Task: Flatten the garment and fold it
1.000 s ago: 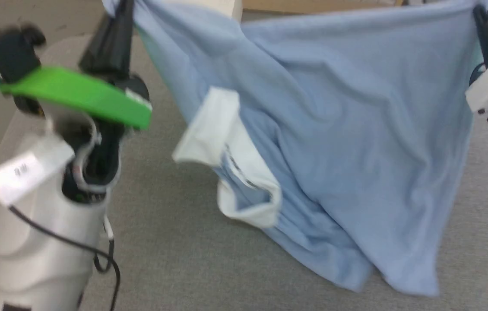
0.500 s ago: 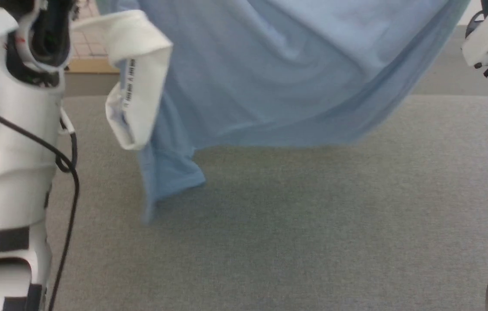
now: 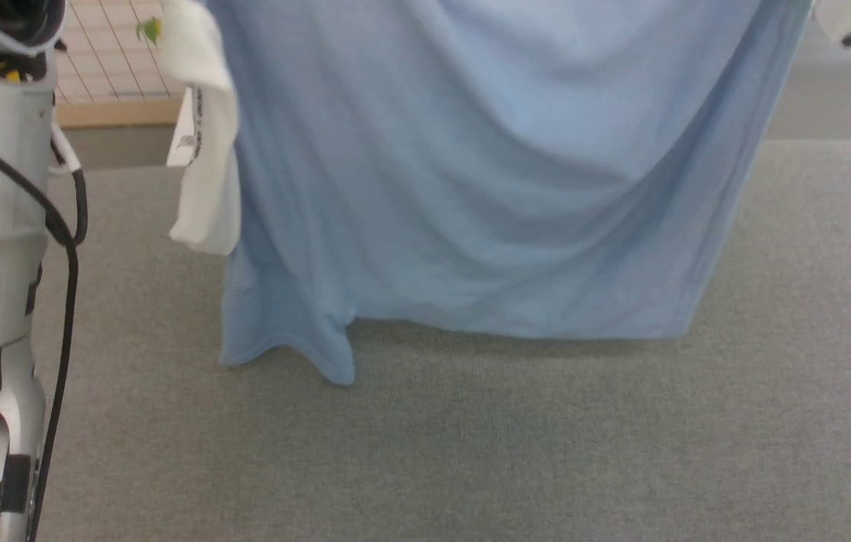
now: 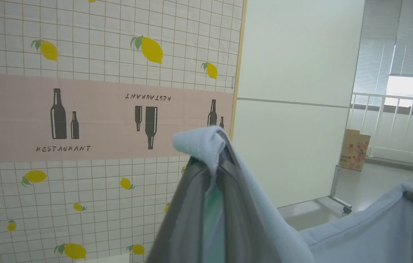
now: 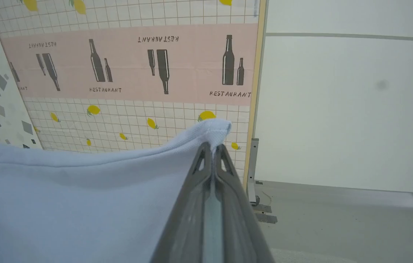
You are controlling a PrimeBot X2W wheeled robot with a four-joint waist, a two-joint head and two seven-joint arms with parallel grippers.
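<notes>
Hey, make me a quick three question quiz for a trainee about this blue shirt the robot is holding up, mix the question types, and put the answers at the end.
1. True or false: the garment lies folded flat.
2. What does the right hand pinch? A: light blue fabric of the garment. B: a towel. C: nothing.
3. Fill in: in the head view, the white collar hangs on the picture's ___ side.
Key: 1 false; 2 A; 3 left.
</notes>
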